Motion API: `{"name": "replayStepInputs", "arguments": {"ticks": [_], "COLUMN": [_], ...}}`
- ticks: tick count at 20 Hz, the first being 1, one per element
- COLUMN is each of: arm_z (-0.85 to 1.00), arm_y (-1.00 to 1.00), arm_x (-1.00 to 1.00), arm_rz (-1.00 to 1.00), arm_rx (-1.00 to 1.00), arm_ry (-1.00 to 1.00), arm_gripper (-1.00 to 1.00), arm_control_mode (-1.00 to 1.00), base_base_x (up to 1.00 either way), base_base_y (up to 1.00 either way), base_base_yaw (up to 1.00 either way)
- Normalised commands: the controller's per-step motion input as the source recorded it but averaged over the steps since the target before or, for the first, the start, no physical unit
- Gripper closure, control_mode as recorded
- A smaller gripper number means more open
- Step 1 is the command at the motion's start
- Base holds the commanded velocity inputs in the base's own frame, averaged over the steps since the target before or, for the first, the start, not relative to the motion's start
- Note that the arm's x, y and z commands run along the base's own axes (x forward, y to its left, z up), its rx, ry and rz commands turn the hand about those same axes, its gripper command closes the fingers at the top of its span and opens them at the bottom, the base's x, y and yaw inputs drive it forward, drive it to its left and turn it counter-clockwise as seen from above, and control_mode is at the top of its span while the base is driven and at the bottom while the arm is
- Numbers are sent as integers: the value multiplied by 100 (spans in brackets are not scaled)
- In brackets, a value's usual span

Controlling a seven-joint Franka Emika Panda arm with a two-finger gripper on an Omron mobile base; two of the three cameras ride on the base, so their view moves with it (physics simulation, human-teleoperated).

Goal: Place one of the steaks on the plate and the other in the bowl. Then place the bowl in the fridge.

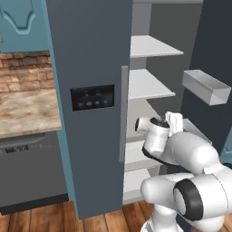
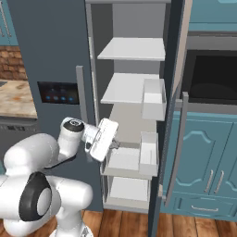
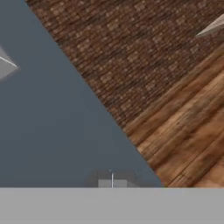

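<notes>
While the fridge [image 1: 90, 136] is standing with its right-hand door swung wide and its left-hand door closed, the arm is positioned directly in front of the open compartment. The fridge's long axis is running vertically, and its open face is pointing toward the robot base. Inside, pale shelves [image 2: 132, 48] are stacked one above another, and door bins [image 2: 153, 98] are hanging on the inner face of the open door; no bowl is visible on any shelf that the frames show, and no steak or plate is appearing either.

The step in hand is judged to be the fridge stage of the task, with the door already open. The next move is judged to call for fetching the bowl and carrying it level to a shelf edge.

The gripper [image 2: 111, 144] is sitting near the front edge of a lower shelf, its fingers [image 3: 112, 181] pressed together and clamping nothing. In the hand view, it is facing the dark fridge wall and the wooden floor [image 3: 175, 109].
</notes>
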Motion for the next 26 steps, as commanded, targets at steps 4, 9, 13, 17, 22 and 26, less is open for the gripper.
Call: {"name": "replayStepInputs", "arguments": {"ticks": [4, 9, 13, 17, 22, 26], "arm_z": [14, 16, 15, 18, 17, 22], "arm_y": [4, 46, 67, 51, 24, 11], "arm_x": [-27, -39, -28, -25, -37, -32], "arm_rz": [-11, -16, -17, -18, -19, -20], "arm_rx": [51, 33, 16, 18, 24, 30], "arm_ry": [-54, -51, -51, -53, -59, -46], "arm_gripper": [100, 100, 100, 100, 100, 100], "arm_control_mode": [-100, -100, -100, -100, -100, -100], "base_base_x": [0, 0, 0, 0, 0, 0], "base_base_y": [0, 0, 0, 0, 0, 0], "base_base_yaw": [0, 0, 0, 0, 0, 0]}}
